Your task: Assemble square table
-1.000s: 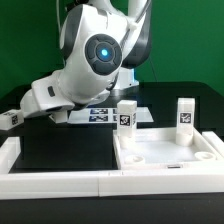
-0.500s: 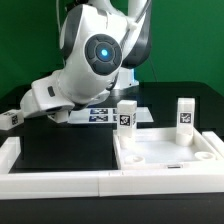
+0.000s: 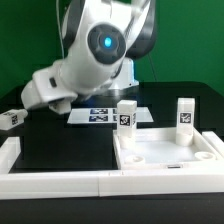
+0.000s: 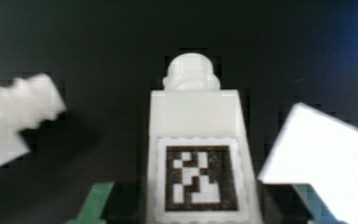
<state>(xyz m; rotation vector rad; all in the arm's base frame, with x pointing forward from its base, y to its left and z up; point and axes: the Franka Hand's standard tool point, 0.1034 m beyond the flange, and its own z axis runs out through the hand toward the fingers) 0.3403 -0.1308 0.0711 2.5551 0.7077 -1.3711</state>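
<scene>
The white square tabletop (image 3: pixel 165 166) lies at the front on the exterior view's right. Two tagged legs (image 3: pixel 126 114) (image 3: pixel 185 111) stand upright at its far corners. A third leg (image 3: pixel 10 118) lies at the far left of the exterior view. In the wrist view my gripper (image 4: pixel 197 205) is shut on a fourth white leg (image 4: pixel 197 130). Its tag faces the camera and its threaded end points away from the hand. A green finger and a blue finger flank it. In the exterior view the arm (image 3: pixel 95 50) hides the fingers and most of the held leg.
The marker board (image 3: pixel 100 115) lies behind the tabletop, under the arm, and shows as a white sheet in the wrist view (image 4: pixel 327 150). White border rails (image 3: pixel 60 181) run along the front and left edges. Another leg (image 4: pixel 16 118) lies beside the held one.
The arm was still between the two earlier frames. Now its hand end has risen and tilted up. The tabletop, the standing legs and the far-left leg have not moved.
</scene>
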